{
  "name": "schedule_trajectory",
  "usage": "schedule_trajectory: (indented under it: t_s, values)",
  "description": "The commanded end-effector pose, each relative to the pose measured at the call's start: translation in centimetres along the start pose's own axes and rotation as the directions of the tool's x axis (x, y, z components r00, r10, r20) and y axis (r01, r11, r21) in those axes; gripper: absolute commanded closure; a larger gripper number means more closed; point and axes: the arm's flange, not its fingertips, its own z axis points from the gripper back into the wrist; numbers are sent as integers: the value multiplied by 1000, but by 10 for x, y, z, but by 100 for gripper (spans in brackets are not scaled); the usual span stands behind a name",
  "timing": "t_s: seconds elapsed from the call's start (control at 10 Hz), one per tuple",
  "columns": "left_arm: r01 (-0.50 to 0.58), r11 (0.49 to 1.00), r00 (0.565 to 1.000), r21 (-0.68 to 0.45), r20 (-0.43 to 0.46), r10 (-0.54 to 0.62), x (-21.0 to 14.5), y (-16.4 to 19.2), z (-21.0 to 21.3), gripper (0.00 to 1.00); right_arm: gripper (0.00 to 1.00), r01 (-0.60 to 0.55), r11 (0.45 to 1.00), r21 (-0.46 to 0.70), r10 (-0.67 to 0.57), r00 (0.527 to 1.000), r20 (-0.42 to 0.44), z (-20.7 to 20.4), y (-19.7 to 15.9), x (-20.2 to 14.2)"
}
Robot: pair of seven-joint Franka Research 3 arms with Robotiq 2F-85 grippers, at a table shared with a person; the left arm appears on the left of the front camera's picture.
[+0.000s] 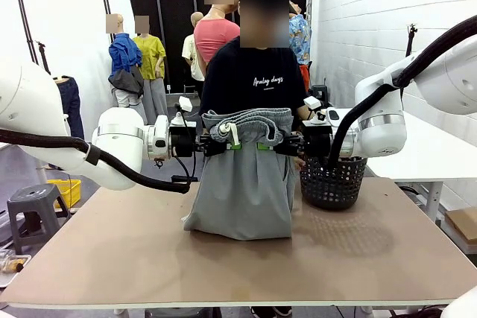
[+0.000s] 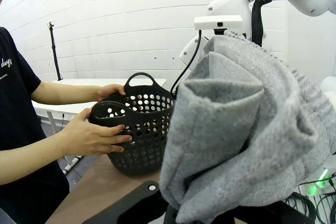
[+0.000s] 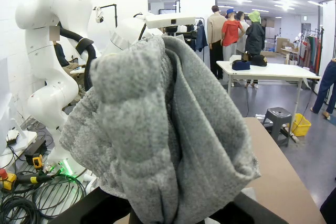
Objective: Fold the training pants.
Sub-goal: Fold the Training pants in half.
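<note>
Grey training pants [image 1: 242, 184] hang lengthwise over the table [image 1: 238, 258], hem touching it. Left gripper [image 1: 223, 144] and right gripper [image 1: 279, 144], level and facing each other, each clamp the bunched waistband. A person's hands [image 2: 92, 135] hold the basket [image 2: 139, 129].

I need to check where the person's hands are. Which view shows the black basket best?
The left wrist view: the black basket shows whole, with both of the person's hands gripping its rim. The front view has it beside the training pants, partly behind the right arm. The right wrist view is mostly grey cloth.
</note>
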Motion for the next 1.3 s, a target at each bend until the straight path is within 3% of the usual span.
schedule_trajectory:
  t_s: [0.0, 0.6, 0.9, 1.2]
  values:
    - [11, 1000, 1000, 7, 16, -12, 3, -1, 0, 100, 100, -2, 1000, -3, 2, 1000, 6, 0, 3, 2]
    - [0, 1000, 1000, 0, 0, 0, 0, 0, 0, 100, 100, 0, 1000, 0, 0, 1000, 0, 0, 0, 0]
    - [3, 1000, 999, 19, 39, -3, 18, 27, 11, 100, 100, -2, 1000, -31, 2, 1000, -6, -7, -24, 15]
    - [35, 998, 999, 50, 20, -36, 56, 66, 12, 100, 100, -31, 997, -72, 30, 999, -25, -8, -58, 51]
